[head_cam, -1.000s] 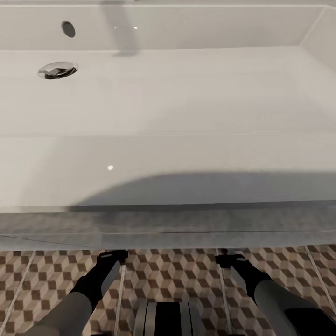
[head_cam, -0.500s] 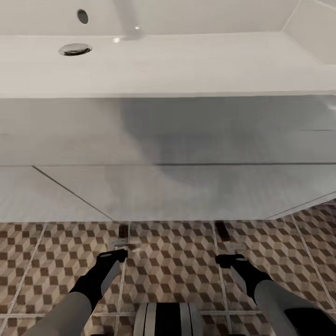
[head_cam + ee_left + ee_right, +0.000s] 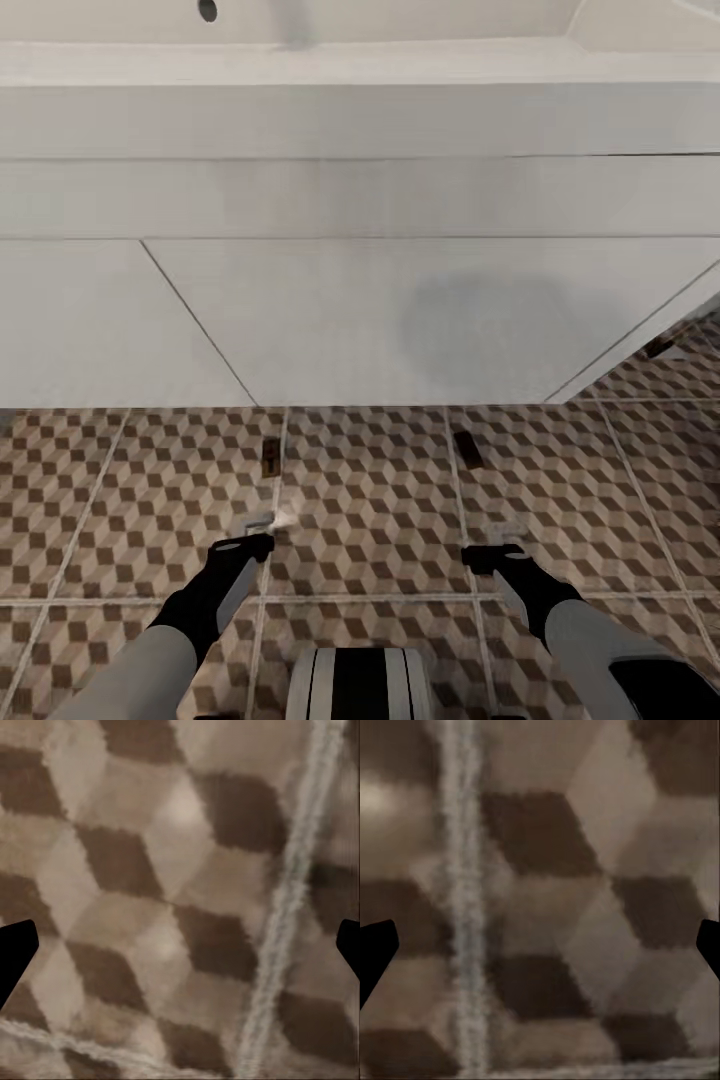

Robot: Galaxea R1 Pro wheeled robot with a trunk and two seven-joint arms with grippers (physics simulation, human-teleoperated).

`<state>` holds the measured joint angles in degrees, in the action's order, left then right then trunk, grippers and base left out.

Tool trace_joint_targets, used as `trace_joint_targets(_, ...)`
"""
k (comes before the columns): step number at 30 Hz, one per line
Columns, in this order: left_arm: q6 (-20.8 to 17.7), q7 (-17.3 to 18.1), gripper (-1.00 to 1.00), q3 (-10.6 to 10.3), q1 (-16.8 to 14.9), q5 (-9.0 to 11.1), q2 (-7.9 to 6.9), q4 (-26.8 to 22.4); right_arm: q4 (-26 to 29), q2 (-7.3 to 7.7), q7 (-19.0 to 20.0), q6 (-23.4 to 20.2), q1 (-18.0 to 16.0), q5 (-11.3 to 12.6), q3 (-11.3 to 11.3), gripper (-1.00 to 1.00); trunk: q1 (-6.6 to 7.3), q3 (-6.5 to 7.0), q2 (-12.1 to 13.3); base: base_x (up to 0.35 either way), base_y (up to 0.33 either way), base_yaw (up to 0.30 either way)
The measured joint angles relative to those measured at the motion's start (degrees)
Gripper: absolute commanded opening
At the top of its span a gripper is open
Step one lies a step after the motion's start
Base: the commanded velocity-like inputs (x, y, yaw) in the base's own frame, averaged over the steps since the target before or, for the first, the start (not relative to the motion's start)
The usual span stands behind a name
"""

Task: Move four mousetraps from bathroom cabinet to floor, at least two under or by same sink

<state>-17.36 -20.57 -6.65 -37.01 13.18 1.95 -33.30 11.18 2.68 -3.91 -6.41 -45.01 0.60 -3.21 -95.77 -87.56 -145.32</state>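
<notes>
My left gripper (image 3: 243,546) hangs low over the bathroom floor (image 3: 370,500), its fingers spread wide with nothing between them; in the left wrist view the two dark fingertips (image 3: 15,952) sit at opposite edges and only cube-patterned tile and a pale grout line lie between. My right gripper (image 3: 493,556) is the same, fully parted and empty, its fingertips (image 3: 375,949) far apart over bare tile.

One mousetrap (image 3: 270,458) lies flat on the floor just ahead of my left gripper, slightly to its right, close to the foot of the white vanity unit (image 3: 400,310). A second mousetrap (image 3: 467,449) lies ahead of my right gripper, slightly to its left, also near the vanity's base. A third small dark piece (image 3: 658,348), too small to make out, sits well off to the right of my right gripper, by the vanity's corner.

The bathroom sink (image 3: 400,60) rims the top of the vanity, far ahead of and above both grippers.
</notes>
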Motion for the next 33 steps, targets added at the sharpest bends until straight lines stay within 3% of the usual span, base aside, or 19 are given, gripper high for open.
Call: trace_joint_targets(33, 0.2, 0.1, 1.0, 0.1, 0.0, 0.4, 0.03, 0.1, 0.0, -0.06, 0.0, 0.1, 0.0, -0.2, -0.2, 1.0, 0.0, 0.0, 0.0, -0.343, 0.0, 0.0)
